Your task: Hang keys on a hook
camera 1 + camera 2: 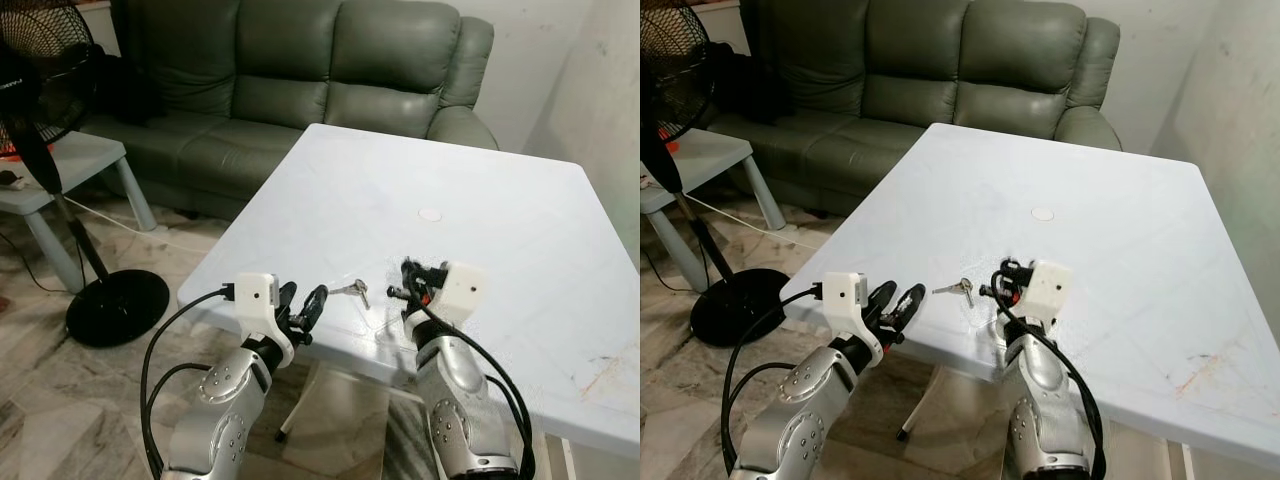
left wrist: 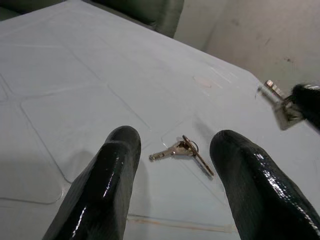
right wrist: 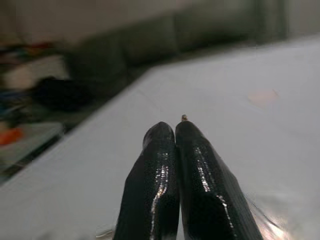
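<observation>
A small bunch of silver keys (image 1: 352,289) lies flat on the white table (image 1: 480,200), close to its front edge. My left gripper (image 1: 303,298) hovers open at that edge, just left of the keys and apart from them. In the left wrist view the keys (image 2: 182,149) lie ahead, between the two black fingers (image 2: 107,185). My right gripper (image 1: 408,280) is over the table just right of the keys, shut on a small metal hook (image 2: 274,92). The hook's tip (image 3: 184,118) pokes out past the closed fingers.
A round white cap (image 1: 430,214) sits in the table's middle. Behind the table stands a green leather sofa (image 1: 300,70). A black standing fan (image 1: 60,150) and a low pale side table (image 1: 90,160) are on the left. A wall rises at the right.
</observation>
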Controlling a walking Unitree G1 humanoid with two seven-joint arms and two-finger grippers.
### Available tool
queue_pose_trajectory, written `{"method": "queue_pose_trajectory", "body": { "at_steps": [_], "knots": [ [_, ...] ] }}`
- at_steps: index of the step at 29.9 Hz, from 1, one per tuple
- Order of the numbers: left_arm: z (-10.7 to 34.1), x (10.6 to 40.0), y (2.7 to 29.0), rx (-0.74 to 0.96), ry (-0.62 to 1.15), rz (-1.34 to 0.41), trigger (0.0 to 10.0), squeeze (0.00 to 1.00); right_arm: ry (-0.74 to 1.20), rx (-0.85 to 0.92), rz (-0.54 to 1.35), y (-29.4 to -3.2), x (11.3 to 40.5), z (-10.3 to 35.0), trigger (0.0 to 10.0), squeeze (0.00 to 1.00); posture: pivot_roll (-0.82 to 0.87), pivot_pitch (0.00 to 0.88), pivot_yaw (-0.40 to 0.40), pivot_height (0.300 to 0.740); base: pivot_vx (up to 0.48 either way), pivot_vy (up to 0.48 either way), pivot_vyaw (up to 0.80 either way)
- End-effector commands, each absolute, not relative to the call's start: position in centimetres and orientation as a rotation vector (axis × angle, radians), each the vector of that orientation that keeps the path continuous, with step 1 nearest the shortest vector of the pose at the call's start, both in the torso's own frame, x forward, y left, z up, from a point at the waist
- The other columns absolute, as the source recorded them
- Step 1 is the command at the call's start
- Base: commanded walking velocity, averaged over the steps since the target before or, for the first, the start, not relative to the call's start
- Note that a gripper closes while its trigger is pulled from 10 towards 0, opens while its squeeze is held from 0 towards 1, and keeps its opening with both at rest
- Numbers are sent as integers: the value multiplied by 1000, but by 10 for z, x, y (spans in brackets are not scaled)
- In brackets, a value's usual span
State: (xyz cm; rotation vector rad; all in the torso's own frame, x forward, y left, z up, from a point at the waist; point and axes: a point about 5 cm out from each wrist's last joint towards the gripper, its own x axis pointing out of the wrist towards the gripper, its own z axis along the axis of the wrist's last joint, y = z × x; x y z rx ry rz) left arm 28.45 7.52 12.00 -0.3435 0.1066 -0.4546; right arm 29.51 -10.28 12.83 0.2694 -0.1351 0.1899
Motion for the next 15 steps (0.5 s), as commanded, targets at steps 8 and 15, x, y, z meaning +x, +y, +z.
{"method": "queue_pose_trajectory", "body": {
  "at_steps": [8,15],
  "knots": [
    [122,283,61,-382,102,-482,10000,0,-236,-310,360,-90,290,123,0,0,-3,0,-30,740,0,0,0],
    [122,284,60,-383,99,-485,10000,0,-296,-705,336,-93,292,117,10000,0,-4,0,-32,740,0,0,0]
  ]
}}
